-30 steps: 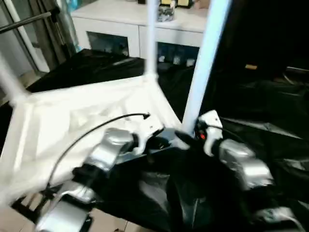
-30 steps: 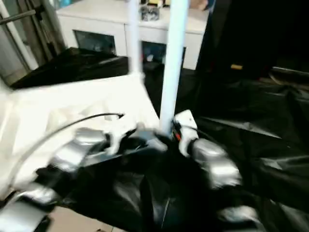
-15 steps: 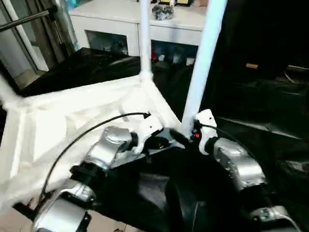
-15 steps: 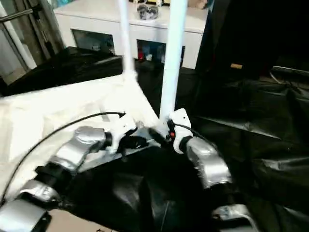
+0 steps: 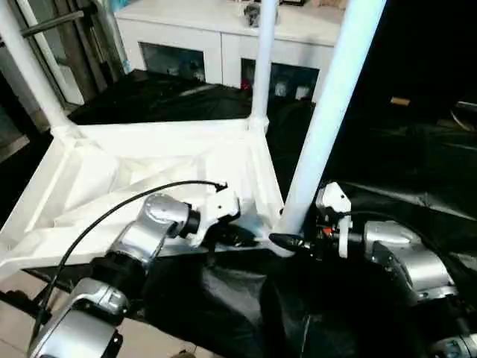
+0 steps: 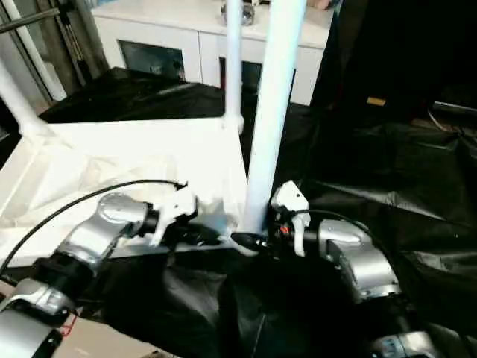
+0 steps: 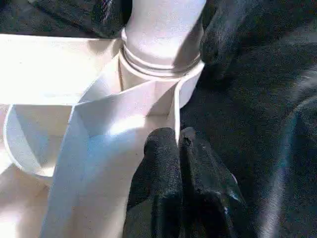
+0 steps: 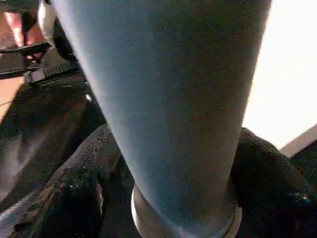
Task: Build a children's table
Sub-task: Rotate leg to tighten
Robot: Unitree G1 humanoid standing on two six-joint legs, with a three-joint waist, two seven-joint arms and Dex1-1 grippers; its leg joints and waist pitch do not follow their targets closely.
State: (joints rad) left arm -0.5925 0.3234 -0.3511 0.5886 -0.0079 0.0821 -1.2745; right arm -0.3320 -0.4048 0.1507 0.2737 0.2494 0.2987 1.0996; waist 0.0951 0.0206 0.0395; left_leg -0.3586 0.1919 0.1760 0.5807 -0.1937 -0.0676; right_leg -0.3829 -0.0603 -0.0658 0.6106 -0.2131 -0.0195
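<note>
- On the black-draped work table [image 5: 417, 149], the children's table [image 5: 149, 168] lies upside down, white, ribbed underside up;
- three legs stand upright in corner sockets;
- left gripper [image 7: 178, 148] pinched shut on its near edge rib;
- right gripper [image 5: 287, 240] straddles the near-corner leg [image 5: 328, 104], fingers [image 8: 74, 198] spread either side.

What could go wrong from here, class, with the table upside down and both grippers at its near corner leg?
1. The right gripper straddles the near leg at its socket; if it lets go, a loosely seated leg could lean.
2. The left gripper, shut on the tabletop rim, could slip and let the top slide on the black cloth.
</note>
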